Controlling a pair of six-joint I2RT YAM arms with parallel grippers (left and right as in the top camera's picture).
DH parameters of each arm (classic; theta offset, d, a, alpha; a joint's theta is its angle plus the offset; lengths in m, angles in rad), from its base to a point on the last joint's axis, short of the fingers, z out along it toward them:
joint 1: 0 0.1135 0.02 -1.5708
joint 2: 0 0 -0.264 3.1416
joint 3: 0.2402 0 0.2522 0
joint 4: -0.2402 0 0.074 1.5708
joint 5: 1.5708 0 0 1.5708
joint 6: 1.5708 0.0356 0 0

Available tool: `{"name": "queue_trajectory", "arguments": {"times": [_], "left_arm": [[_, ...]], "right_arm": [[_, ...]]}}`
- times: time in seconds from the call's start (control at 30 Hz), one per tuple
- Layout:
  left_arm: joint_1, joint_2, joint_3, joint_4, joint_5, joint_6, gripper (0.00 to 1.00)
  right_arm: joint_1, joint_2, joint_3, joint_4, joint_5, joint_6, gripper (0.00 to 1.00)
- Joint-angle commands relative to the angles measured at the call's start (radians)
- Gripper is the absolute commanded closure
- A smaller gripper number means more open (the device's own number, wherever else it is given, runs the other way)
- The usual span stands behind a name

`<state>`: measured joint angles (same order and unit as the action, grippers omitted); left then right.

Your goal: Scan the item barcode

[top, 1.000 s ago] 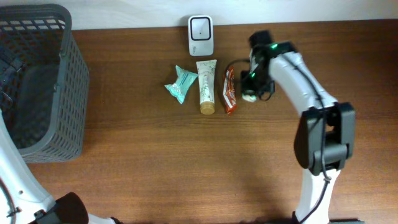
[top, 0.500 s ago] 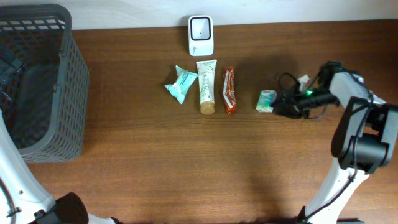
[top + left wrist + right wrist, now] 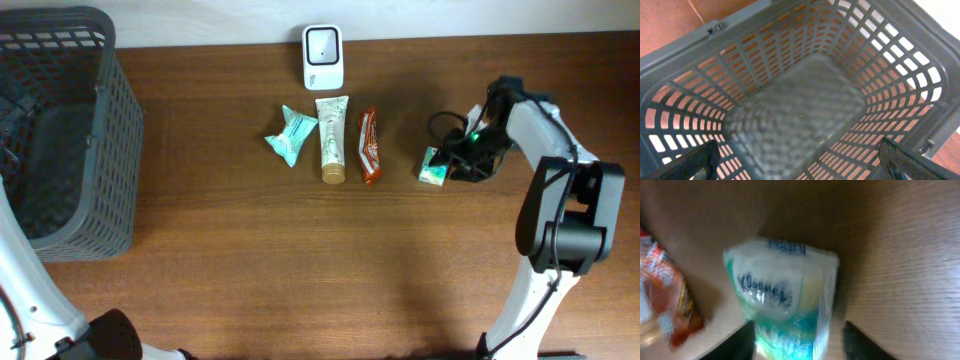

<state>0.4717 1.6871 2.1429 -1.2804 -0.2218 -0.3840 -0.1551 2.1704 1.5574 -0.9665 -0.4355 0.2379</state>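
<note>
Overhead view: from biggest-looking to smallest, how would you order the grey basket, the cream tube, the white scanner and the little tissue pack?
1. Grey basket, by far.
2. Cream tube and white scanner look too alike to rank.
3. Tissue pack, smallest.

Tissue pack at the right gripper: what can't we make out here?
- Barcode on the tissue pack: none visible. The right wrist view is blurred and shows only the branded face; overhead is too small.
- Whether the right gripper touches the pack: its fingers are cut off by the bottom edge of the right wrist view.
- Print on the red wrapper: blurred, cropped by the left edge.
- Window of the white device: overhead only, too small.
</note>
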Motion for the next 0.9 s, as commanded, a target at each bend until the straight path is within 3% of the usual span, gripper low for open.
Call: {"name": "queue_trajectory", "arguments": {"times": [0.0,0.03,0.07,0.17,0.23,0.4,0.43,0.53,0.6,0.67,0.73,0.87], "left_arm": [[0.005,-0.001,0.003,-0.001,-0.011,0.016,0.01],[0.006,-0.001,0.003,-0.001,-0.011,0.016,0.01],[0.005,-0.001,0.003,-0.001,-0.011,0.016,0.01],[0.005,-0.001,0.003,-0.001,-0.011,0.016,0.01],[0.005,-0.001,0.003,-0.001,-0.011,0.016,0.01],[0.005,-0.001,0.003,-0.001,-0.011,0.016,0.01],[0.005,-0.001,0.003,-0.001,-0.011,0.015,0.01],[0.005,-0.001,0.003,-0.001,-0.011,0.016,0.01],[0.005,-0.001,0.003,-0.001,-0.011,0.016,0.01],[0.005,-0.001,0.003,-0.001,-0.011,0.015,0.01],[0.005,-0.001,0.003,-0.001,-0.011,0.016,0.01],[0.005,-0.001,0.003,-0.001,-0.011,0.016,0.01]], "right_arm": [[0.0,-0.004,-0.097,0.096,-0.063,0.029,0.64],[0.0,-0.004,-0.099,0.106,-0.08,0.028,0.85],[0.0,-0.006,-0.096,0.108,-0.16,-0.005,0.96],[0.0,-0.006,-0.074,0.107,-0.657,-0.215,0.96],[0.01,-0.006,-0.074,0.107,-0.885,-0.316,0.96],[0.143,-0.006,-0.067,0.117,-0.922,-0.443,0.96],[0.167,-0.006,-0.047,0.119,-0.879,-0.412,0.96],[0.229,-0.01,0.133,0.042,-0.348,-0.081,0.96],[0.286,-0.01,0.359,-0.097,0.035,-0.002,0.96],[0.355,-0.01,0.571,-0.109,0.451,0.034,0.96],[0.42,-0.01,0.62,0.055,0.753,0.006,0.96],[0.525,0.087,0.601,0.472,0.788,-0.364,0.96]]}}
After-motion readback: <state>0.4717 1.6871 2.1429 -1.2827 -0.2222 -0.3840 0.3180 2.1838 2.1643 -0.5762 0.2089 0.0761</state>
